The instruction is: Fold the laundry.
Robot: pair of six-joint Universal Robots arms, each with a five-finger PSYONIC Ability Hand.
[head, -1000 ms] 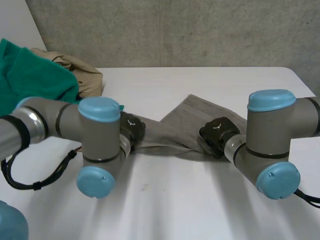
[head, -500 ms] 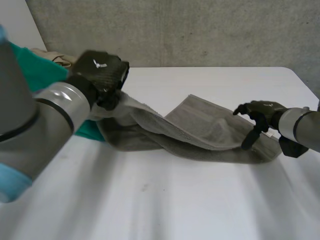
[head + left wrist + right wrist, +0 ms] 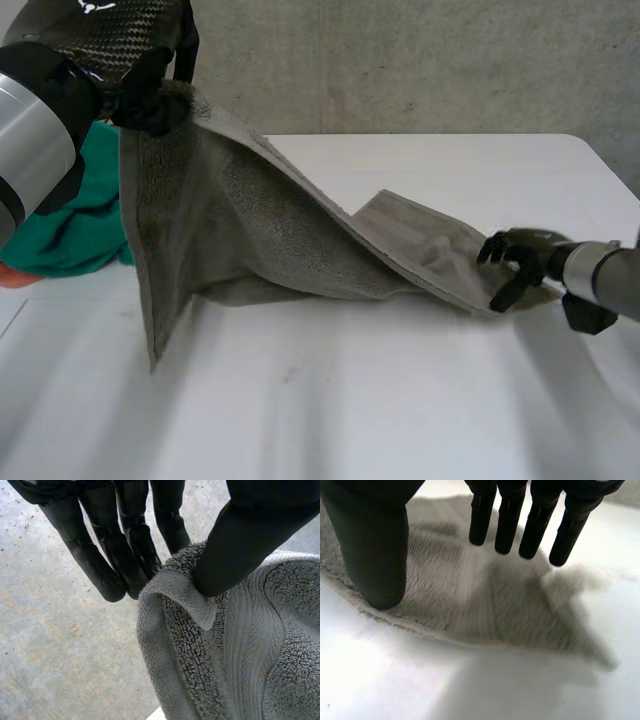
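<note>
The white surface stretches right across the lower frame, and draped over its middle we have the big grey terry towel. One corner is hoisted high at the upper left, the cloth slopes down in a long diagonal, and its far end lies flat on the surface at centre right. A loose flap hangs straight down from the raised corner, its tip just reaching the surface at lower left.

Behind that flap, at the left edge, there's a crumpled teal-green cloth lying on the surface.

Up top left, the left robot hand is grasping the towel. In the left wrist view its thumb presses the hemmed edge against the fingers, a firm pinch right at the corner.

Over at the right, the right robot hand is released, fingers loose and spread above the towel's low end, the thumb tip down at the towel's edge. Whether the fingertips touch the cloth, I can't tell.
</note>
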